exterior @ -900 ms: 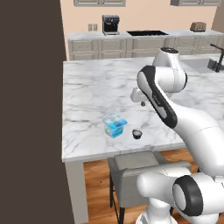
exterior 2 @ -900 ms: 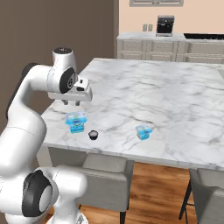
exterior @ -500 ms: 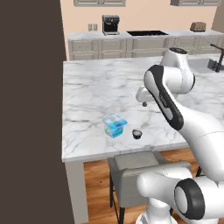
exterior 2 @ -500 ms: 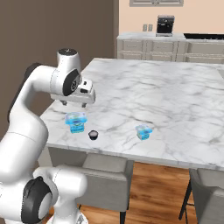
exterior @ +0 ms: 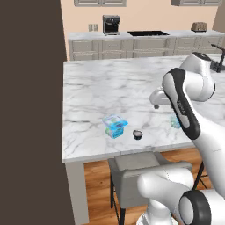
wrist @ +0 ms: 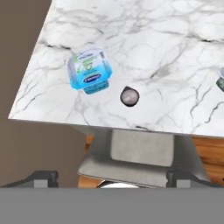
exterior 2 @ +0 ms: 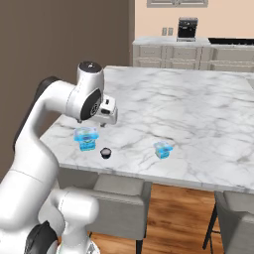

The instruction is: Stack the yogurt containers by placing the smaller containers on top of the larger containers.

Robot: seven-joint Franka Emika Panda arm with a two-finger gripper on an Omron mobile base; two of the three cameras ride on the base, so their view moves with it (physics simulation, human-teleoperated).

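Cup [wrist: 129, 96]: tiny round dark cup with a pale lid, standing upright on the marble counter [exterior: 101, 88], near its front edge. It also shows in the left base view [exterior: 137, 134] and the right base view [exterior 2: 105, 153].
Pack [wrist: 89, 70]: squarish light-blue and white yogurt pack with green-blue printed sides, on the counter just beside the cup, apart from it; much wider than the cup. Also seen at [exterior: 115, 126] and [exterior 2: 86, 138].
Stack: not made; cup and pack both sit directly on the marble, side by side.
Second pack [exterior 2: 162, 149]: another small blue pack farther along the counter, well apart from the cup.
Gripper [exterior 2: 106, 122]: raised above the counter, over the area behind the pack and cup, touching neither. In the hand view the two dark fingertips [wrist: 41, 176] stand far apart at the bottom corners, so the jaws are spread wide with nothing between them.
Chair [wrist: 139, 155]: grey seat tucked under the counter edge, below the cup.
Background: coffee machine [exterior: 110, 25] on the far cabinets.
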